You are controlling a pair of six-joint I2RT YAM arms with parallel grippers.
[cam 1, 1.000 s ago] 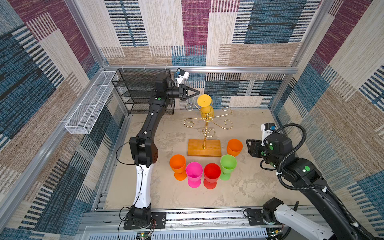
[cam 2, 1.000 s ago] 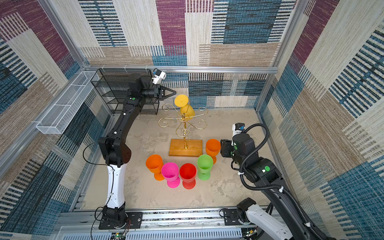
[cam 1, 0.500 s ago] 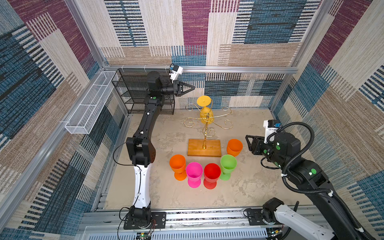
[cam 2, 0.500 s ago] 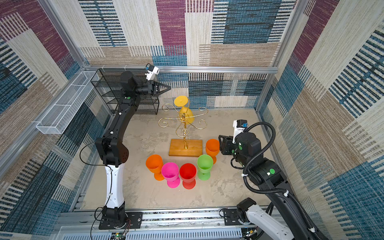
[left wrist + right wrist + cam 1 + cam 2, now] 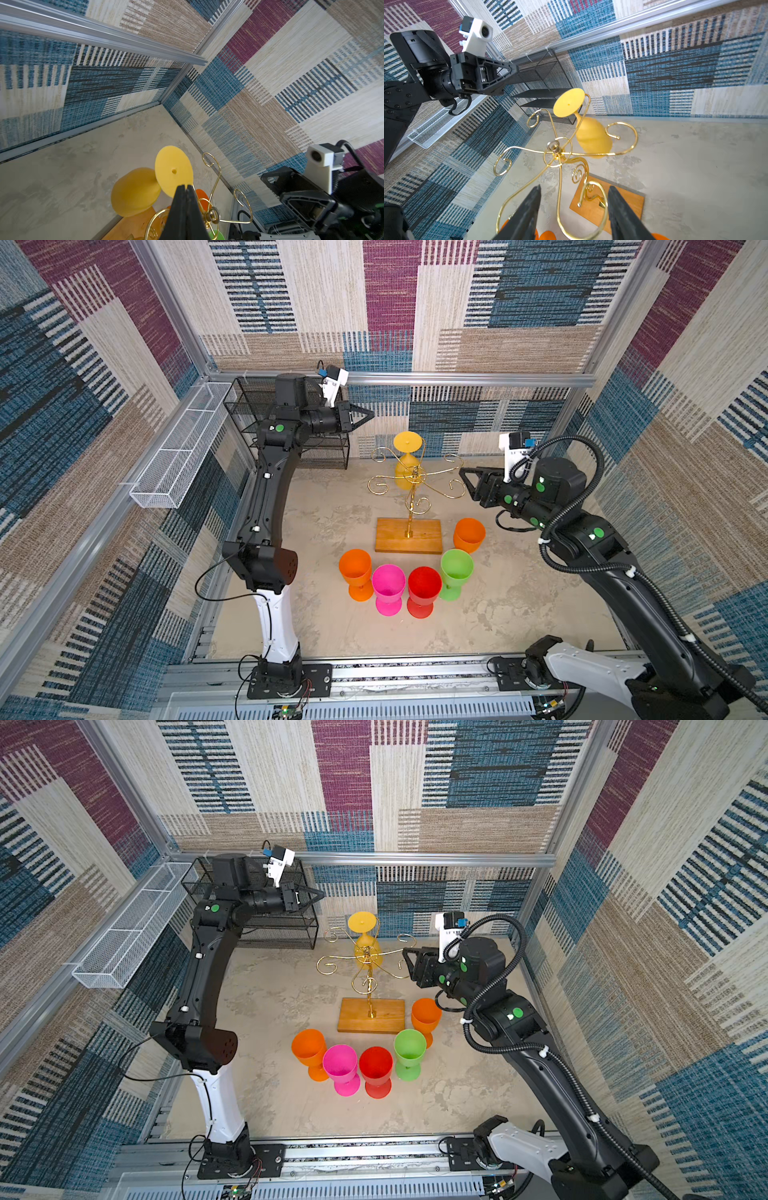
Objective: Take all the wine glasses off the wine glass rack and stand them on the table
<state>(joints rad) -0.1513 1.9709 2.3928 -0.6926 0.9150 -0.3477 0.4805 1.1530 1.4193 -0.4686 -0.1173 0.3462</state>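
While the yellow wine glass [image 5: 404, 479] hangs upside down on the wine glass rack [image 5: 409, 536], the left gripper [image 5: 368, 416] is closed and empty nearby, and the right gripper [image 5: 467, 484] is open beside the rack.

The left wrist view cuts off the wine glass rack [image 5: 211, 215], partly hidden behind the left pincer [image 5: 185, 186].
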